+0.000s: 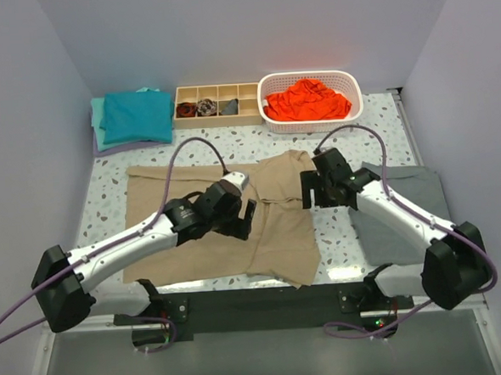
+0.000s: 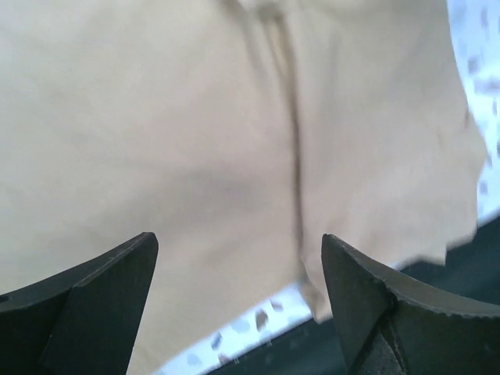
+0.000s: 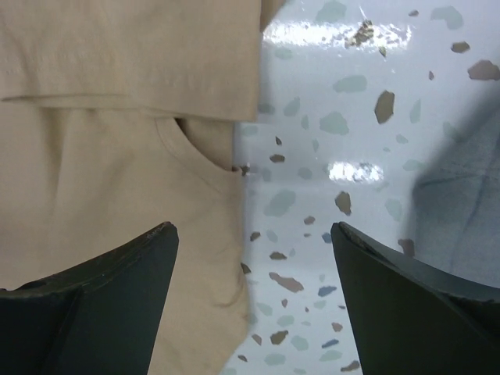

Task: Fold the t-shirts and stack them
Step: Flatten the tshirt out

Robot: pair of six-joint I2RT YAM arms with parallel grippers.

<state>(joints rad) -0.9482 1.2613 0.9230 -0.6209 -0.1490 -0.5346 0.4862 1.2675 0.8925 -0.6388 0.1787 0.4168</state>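
While the single tan t-shirt point(image 1: 170, 201) lies spread across the middle of the speckled table point(image 1: 102, 196), both grippers hang just over it with nothing in their grasp. The left gripper point(image 1: 250, 215) sits above the shirt's centre, near a lengthwise crease. In its wrist view its two fingers point(image 2: 94, 297) stand wide apart over the tan cloth point(image 2: 156, 117), with the shirt's near edge and a strip of table showing between them. The right gripper point(image 1: 306, 191) is at the shirt's right edge, also spread wide. Its wrist view shows one finger over tan fabric point(image 3: 101, 156) and the other over bare table point(image 3: 312, 156), with a folded-over hem lying across the shirt above. The right part of the shirt is doubled over onto the body, and the left part lies flat. At the far left corner sits one folded pile point(image 1: 135, 114), in which three layers can be made out, a darker teal one on a paler teal one on a purple one. One white basket point(image 1: 315, 125) at the far right holds bunched orange-red cloth point(image 1: 306, 99); how many shirts that is cannot be told. Between pile and basket stands one wooden tray point(image 1: 218, 120) of four compartments, three of them holding a rolled sock each point(image 1: 206, 107). One flat dark grey cloth point(image 1: 420, 186) lies under the right arm.
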